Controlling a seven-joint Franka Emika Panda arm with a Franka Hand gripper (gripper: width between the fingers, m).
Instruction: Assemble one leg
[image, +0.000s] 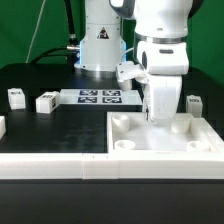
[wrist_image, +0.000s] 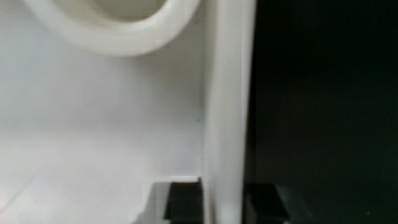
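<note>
The leg (image: 193, 102) lay loose on the table (image: 50, 130) just beside the tray (image: 60, 165), so fitting seemed not yet begun. The gripper (image: 160, 118) stood low over the tray's far wall; its jaws were closed on the wall.

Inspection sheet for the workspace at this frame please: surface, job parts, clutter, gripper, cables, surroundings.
Surface: black table, matte.
Job's things: first leg and second leg lie loose at the exterior view's left, and a third leg lies beyond the tray at the right. The wrist view shows one round corner hole.
Clutter: marker board lies flat mid-table. A white bar runs along the front.
Gripper: gripper is down over the tray's back part. It is closed on the tray's wall.
Cables: dark cable behind the arm base.
Surroundings: green backdrop.
</note>
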